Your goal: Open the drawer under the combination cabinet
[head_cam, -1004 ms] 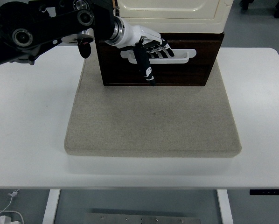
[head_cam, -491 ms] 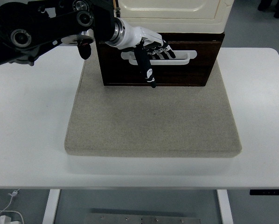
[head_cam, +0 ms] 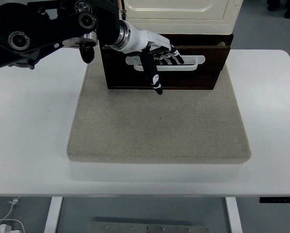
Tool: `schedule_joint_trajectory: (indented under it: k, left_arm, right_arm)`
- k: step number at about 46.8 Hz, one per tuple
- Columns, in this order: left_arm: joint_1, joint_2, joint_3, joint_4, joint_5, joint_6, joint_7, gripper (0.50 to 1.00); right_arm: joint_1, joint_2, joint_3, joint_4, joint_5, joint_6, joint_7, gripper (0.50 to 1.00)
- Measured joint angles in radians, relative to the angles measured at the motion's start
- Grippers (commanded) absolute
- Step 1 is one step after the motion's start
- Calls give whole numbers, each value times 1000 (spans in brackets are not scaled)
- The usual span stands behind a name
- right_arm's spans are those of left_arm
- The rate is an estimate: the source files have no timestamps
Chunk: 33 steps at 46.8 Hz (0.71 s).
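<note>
A cream cabinet [head_cam: 179, 14] stands on a dark brown wooden drawer [head_cam: 203, 73] at the back of a beige mat [head_cam: 159, 126]. The drawer front carries a white handle [head_cam: 191, 62]. My left hand [head_cam: 162, 54] reaches in from the upper left. Its fingers [head_cam: 171, 54] are hooked into the handle and its thumb [head_cam: 151, 73] points down over the drawer front. The drawer is slid out a little from under the cabinet. My right arm is out of view.
The mat lies on a white table [head_cam: 33, 136]. Its near edge runs along the bottom, with a white cable [head_cam: 7, 216] on the floor below at the left.
My left hand has pulled the handle toward me, and the drawer front has come forward a little from under the cabinet.
</note>
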Motion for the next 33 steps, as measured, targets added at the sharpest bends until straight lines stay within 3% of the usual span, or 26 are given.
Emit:
schedule_joint_trajectory:
  k: [33]
  left_arm:
    - [0,37,-1,-65,-2,-2,0,1000]
  right_arm:
    - [-1,0,0,0,0,0,0,928]
